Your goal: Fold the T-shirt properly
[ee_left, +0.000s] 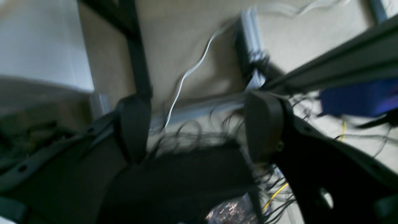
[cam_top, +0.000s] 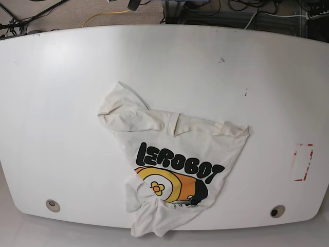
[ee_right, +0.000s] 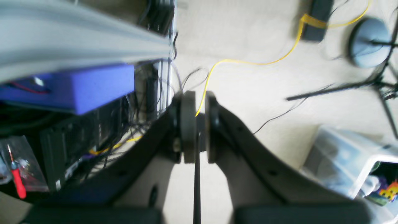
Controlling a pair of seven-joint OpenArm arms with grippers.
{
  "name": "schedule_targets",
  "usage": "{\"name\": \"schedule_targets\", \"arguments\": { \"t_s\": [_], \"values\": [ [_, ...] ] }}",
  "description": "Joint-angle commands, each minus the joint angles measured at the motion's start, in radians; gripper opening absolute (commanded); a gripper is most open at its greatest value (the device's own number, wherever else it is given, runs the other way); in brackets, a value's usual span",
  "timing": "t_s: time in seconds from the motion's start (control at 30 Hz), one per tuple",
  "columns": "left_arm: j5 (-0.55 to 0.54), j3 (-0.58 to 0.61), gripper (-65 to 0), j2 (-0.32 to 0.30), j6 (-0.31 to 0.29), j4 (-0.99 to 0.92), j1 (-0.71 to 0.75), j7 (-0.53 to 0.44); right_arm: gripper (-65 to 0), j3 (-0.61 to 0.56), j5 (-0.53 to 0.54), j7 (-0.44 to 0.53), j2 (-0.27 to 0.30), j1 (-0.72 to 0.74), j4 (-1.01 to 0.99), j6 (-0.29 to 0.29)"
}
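T-shirt [cam_top: 172,164] lies crumpled, print up, at 6 o'clock on the white tabletop [cam_top: 61,92]. Left fingers [ee_left: 133,127] are spread apart, empty. Right fingers [ee_right: 188,124] are nearly together, gripping nothing.

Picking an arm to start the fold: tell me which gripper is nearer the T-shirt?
Cannot tell: neither gripper shows over the table with the T-shirt; both wrist views face the floor.

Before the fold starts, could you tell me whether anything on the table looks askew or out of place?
The T-shirt lies crumpled and skewed on the table, its top edge bunched and its bottom corner hanging over the near edge. Nothing else stands out.
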Motion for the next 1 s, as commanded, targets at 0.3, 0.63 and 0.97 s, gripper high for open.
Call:
{"name": "schedule_targets", "arguments": {
  "t_s": [0.3,0.63,0.97],
  "values": [
    [-0.003,-0.056,-21.7,-0.003,0.004,0.263,0.160,-0.021,-60.1,0.005,0.003,-0.064,0.005,-0.130,0.299,0.004],
    [-0.003,-0.086,-21.7,0.000,0.004,0.373,0.168,-0.022,-60.1,0.002,-0.005,-0.060,0.011,-0.103,0.356,0.004],
    [-0.002,-0.081,-20.7,0.053,0.004,0.367,0.080,-0.021,-60.1,-0.001,-0.003,-0.060,0.040,0.049,0.356,0.005]
  ]
}}
